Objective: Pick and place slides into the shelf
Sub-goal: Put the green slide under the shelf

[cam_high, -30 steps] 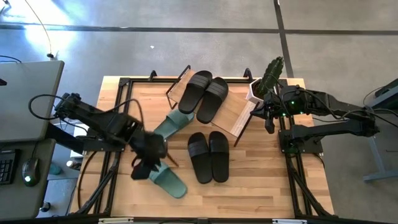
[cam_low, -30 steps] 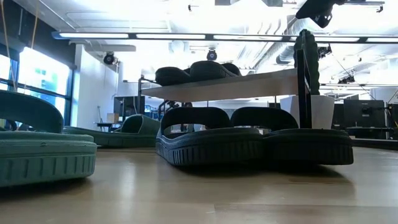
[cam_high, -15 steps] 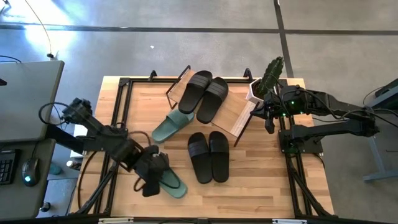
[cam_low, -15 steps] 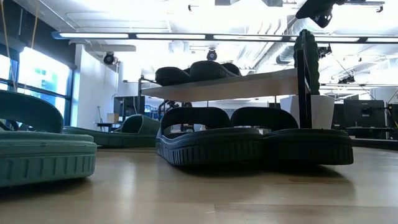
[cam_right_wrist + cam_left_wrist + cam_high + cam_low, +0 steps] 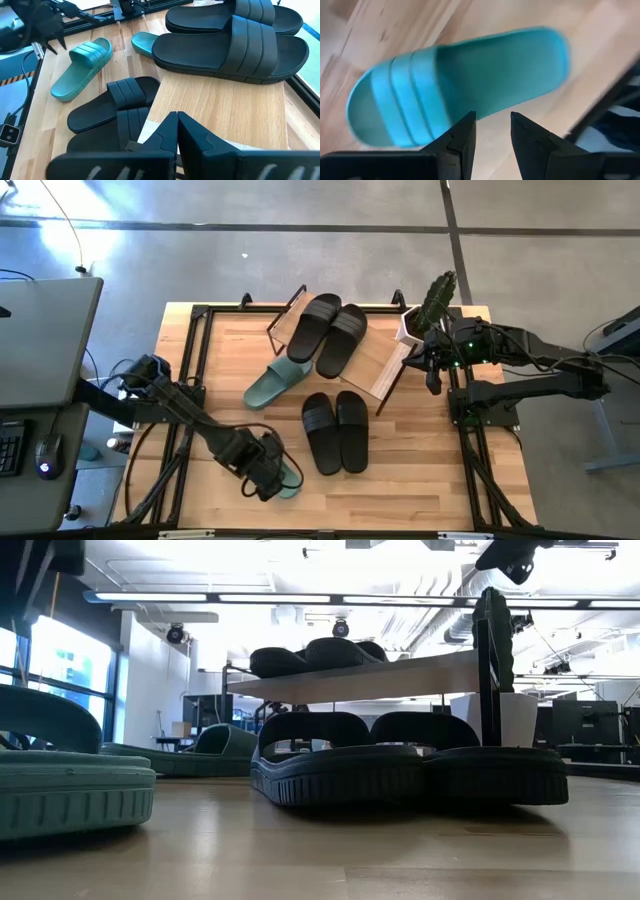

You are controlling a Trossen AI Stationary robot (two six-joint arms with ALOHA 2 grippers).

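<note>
Over the last second the left claw [image 5: 268, 477] had swung from beside the green slide's strap end down toward the bench's near edge, and it hung over that slide [image 5: 455, 85]; the right claw [image 5: 176, 131] had not shifted. The left claw's fingers stood slightly parted with nothing between them, just above the sandal. The second green slide [image 5: 277, 380] lay half under the shelf [image 5: 385, 365], which carried one black pair [image 5: 330, 330]; the other black pair [image 5: 336, 430] sat on the bench [image 5: 420, 480]. A good grasp would likely need the fingers lowered astride the strap or one side edge before closing. The right claw's fingers met, empty, beside the shelf.
</note>
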